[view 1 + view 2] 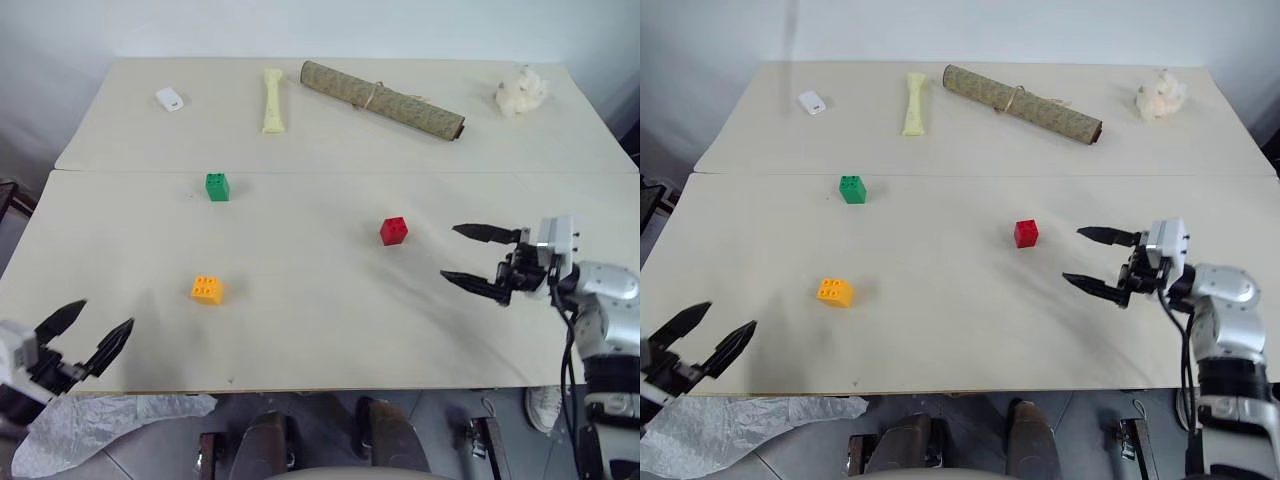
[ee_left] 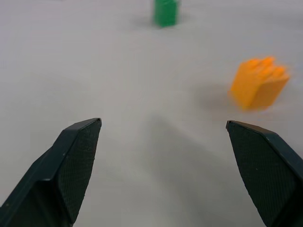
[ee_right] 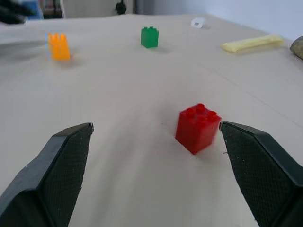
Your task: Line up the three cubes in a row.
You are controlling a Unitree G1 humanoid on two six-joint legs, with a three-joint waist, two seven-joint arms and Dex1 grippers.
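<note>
Pale tabletop [image 1: 320, 330]: red cube [image 1: 394, 230] sits between green cube [image 1: 217, 186], orange cube [image 1: 207, 289] and right gripper [image 1: 470, 258]; both grippers gape empty, left gripper [image 1: 90, 333] farthest. A careless approach could knock it askew.

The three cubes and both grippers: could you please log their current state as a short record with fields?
green cube: on table, far left, free
orange-yellow cube: near left, free
red cube: centre-right, free
arrangement: triangle, not a row
left gripper: open, empty, at near left table edge
right gripper: open, empty, pointing toward red cube, apart from it
other items: white object, rolled mat at the far edge
</note>
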